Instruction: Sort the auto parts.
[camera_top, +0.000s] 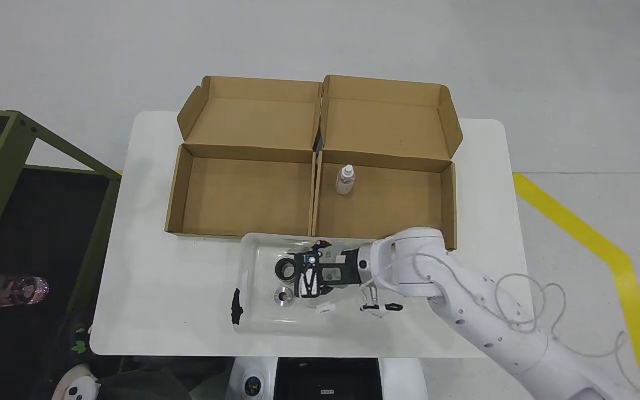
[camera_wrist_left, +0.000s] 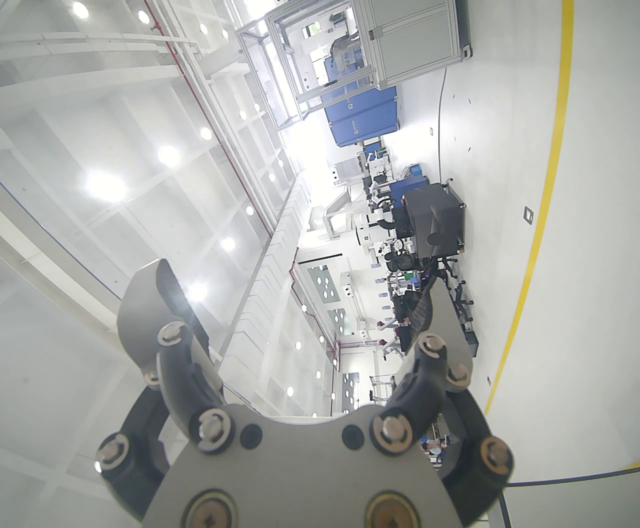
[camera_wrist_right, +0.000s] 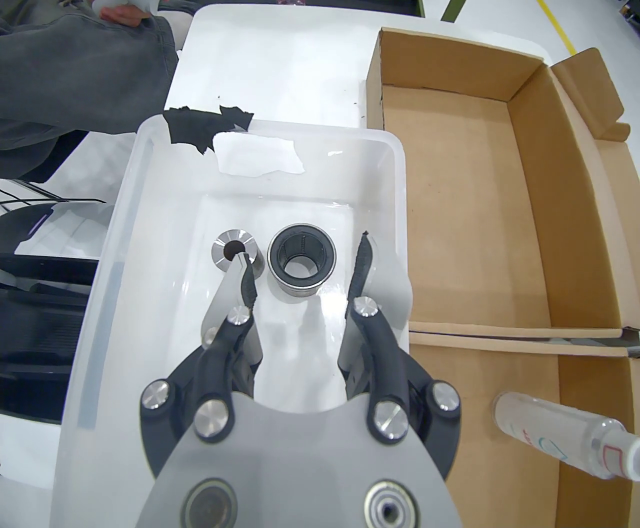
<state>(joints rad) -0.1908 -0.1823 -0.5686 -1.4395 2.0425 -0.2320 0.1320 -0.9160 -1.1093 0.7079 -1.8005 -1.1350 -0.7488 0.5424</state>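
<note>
Open right jaws near bearing (camera_wrist_right: 301, 260)

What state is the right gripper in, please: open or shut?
Open: the right gripper has its fingers wide apart, flanking the black bearing.

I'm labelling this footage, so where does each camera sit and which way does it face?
Top view: above the arms, looking down at the table, boxes and bin; the right arm shows.
Left wrist view: on the left wrist, facing out at a hall; left tool open.
Right wrist view: on the right wrist, looking into the bin; right tool open.
Top and right wrist views share bin, boxes, bottle.
</note>
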